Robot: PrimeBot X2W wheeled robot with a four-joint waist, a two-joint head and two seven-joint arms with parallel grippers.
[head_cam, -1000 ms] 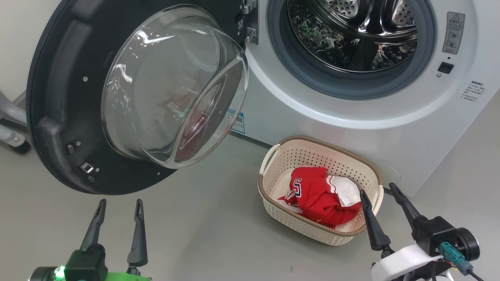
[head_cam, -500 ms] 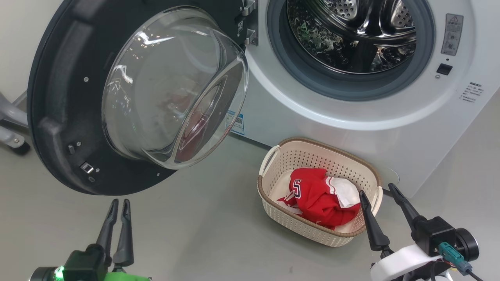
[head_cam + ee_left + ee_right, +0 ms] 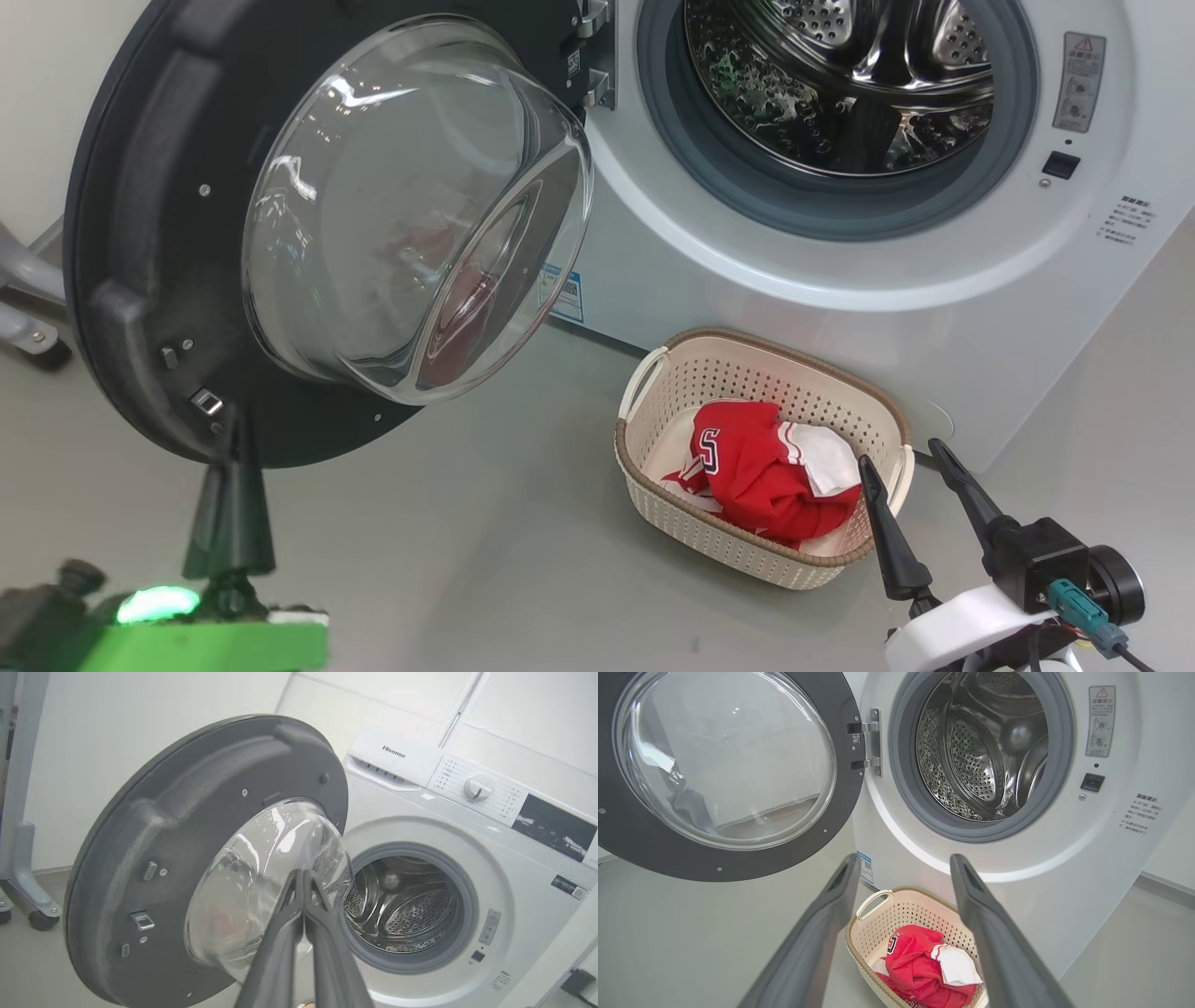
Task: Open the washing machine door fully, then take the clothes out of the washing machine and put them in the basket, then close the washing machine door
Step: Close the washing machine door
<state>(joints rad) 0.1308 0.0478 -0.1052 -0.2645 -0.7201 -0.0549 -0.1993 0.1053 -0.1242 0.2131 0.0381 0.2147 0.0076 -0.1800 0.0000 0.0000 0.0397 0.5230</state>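
White washing machine [image 3: 840, 280] fills the upper right of the head view, steel drum [image 3: 840, 84] exposed. Washing machine door [image 3: 131, 233] hangs swung wide open on its left-side hinge, domed glass facing the robot. Basket [image 3: 756, 338] sits on the grey floor [image 3: 467, 541] just in front of the machine, below the opening. Clothes [image 3: 756, 467], a red and white bundle, lie inside the basket. Right gripper [image 3: 898, 452] at lower right, fingers spread apart, empty, tips by the basket's near right corner. Left gripper [image 3: 240, 420] at lower left, fingers pressed together on nothing, tip overlapping the door's lower rim; contact can't be told.
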